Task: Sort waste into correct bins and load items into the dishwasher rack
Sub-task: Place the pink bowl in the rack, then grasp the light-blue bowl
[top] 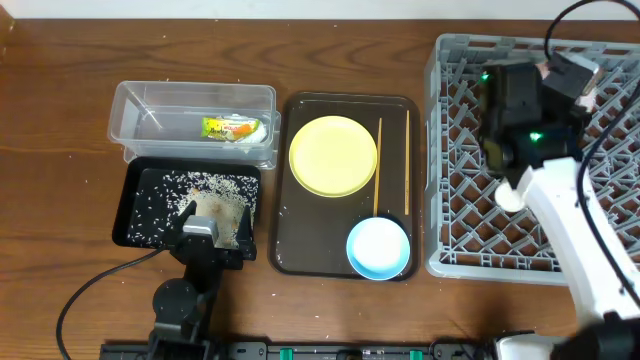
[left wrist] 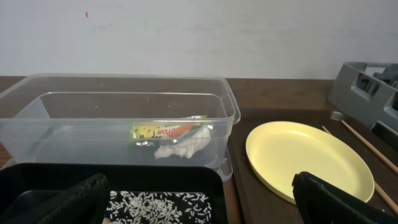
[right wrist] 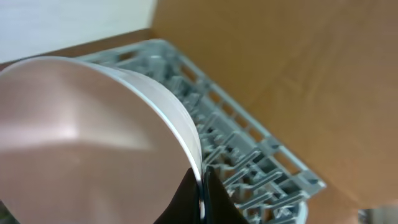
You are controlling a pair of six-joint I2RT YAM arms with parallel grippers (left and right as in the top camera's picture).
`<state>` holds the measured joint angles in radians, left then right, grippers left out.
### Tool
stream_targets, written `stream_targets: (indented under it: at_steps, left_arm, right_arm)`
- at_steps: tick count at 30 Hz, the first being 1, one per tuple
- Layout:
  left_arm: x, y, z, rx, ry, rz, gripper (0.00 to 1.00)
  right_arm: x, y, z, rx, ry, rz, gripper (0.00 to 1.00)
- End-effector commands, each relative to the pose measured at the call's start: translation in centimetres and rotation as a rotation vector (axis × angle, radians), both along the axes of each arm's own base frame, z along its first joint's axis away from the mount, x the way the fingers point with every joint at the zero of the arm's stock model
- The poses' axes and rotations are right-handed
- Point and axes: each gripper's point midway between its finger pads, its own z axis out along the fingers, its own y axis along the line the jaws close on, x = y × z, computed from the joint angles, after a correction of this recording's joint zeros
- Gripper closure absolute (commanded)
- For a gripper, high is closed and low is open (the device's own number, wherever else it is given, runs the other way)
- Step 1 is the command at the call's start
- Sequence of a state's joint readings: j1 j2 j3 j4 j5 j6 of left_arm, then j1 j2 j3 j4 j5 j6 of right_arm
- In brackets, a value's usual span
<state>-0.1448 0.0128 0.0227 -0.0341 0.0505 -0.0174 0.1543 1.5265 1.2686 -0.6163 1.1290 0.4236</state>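
Note:
My right gripper (right wrist: 202, 186) is shut on the rim of the small white bowl (right wrist: 93, 124), holding it tilted over the grey dishwasher rack (top: 450, 150). In the overhead view the right gripper (top: 500, 160) is above the rack's right half. My left gripper (left wrist: 196, 208) is open and empty over the black tray (top: 135, 200), which holds loose rice (top: 200, 182). The clear tub (top: 150, 100) holds the green-and-orange wrapper (left wrist: 168, 130) and the white tissue (left wrist: 183, 146). The yellow plate (top: 333, 155), the blue bowl (top: 378, 246) and two chopsticks (top: 377, 165) lie on the brown tray (top: 300, 240).
The rack (right wrist: 261, 162) has upright pegs beneath the bowl, with its far corner and the wooden table beyond. The clear tub and the black tray sit one behind the other left of the brown tray. A black cable (top: 90, 290) runs on the table at the front left.

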Motion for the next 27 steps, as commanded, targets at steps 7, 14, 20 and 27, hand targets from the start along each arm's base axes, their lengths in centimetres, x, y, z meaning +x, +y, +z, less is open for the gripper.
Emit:
stream_targets:
  at_steps: [7,14,20,27]
  left_arm:
    - [0.0,0.2,-1.5,0.023,0.04,0.005,0.04]
    - [0.0,0.2,-1.5,0.023,0.04,0.005,0.04]
    - [0.0,0.2,-1.5,0.023,0.04,0.005,0.04]
    - [0.0,0.2,-1.5,0.023,0.04,0.005,0.04]
  right_arm:
    - [2.7,-3.6,-5.0,-0.204,0.283,-0.088,0.99]
    - [4.0,-1.0,-9.0,-0.233,0.445,0.011,0.98]
    - [5.0,3.7,-9.1,-0.202,0.438,0.161,0.49]
    - [4.5,10.4,-8.6,-0.015,0.422,0.448,0.28]
